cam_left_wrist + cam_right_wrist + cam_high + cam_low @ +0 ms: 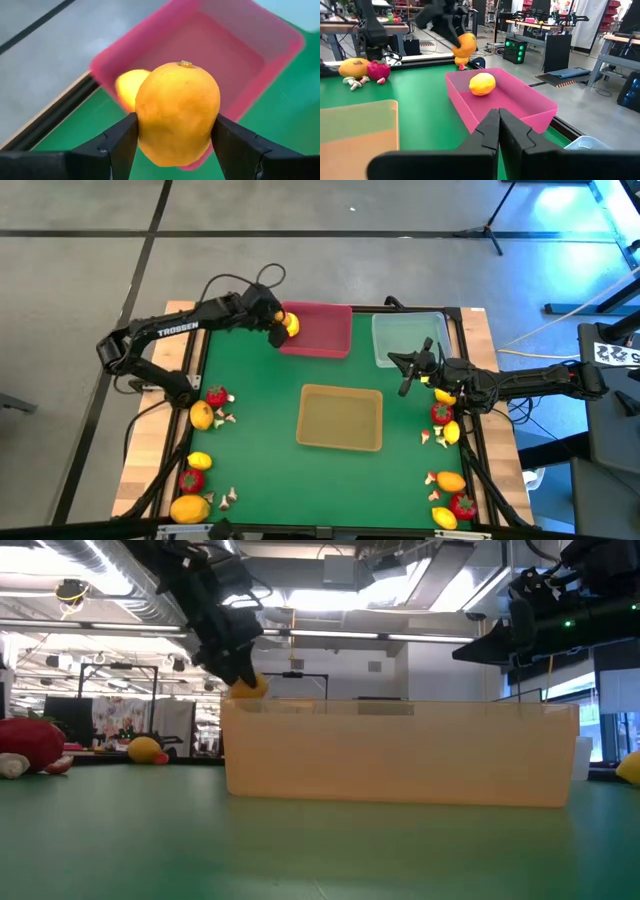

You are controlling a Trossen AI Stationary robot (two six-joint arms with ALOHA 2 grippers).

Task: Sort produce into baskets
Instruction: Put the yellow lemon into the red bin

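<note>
My left gripper point(283, 326) is shut on an orange-yellow fruit point(177, 115) above the left end of the pink-red tray point(320, 332). A yellow lemon point(482, 83) lies on the floor of that tray. My right gripper point(498, 125) is shut and empty. It hovers over the green mat point(260, 430) just in front of the clear tray point(412, 340). The tan-yellow tray point(340, 418) stands at the mat's middle. In the low view my left gripper point(236, 672) holds the fruit point(248, 687) behind the tan tray point(400, 755). My left gripper pinches the fruit's two opposite sides point(142, 117) between its two fingers, about the fruit's middle. The fingers point(232, 660) slant down from above. The fruit's nub end point(186, 64) points away from the wrist. The fruit is lifted clear above the pink tray's left end.
Loose produce lies on the mat's left side: a red fruit point(216, 395), a lemon, orange-yellow fruits and small mushrooms point(228, 418). More lies on the right side: lemons point(451, 432) and red fruits point(441, 413). The mat around the tan tray is bare.
</note>
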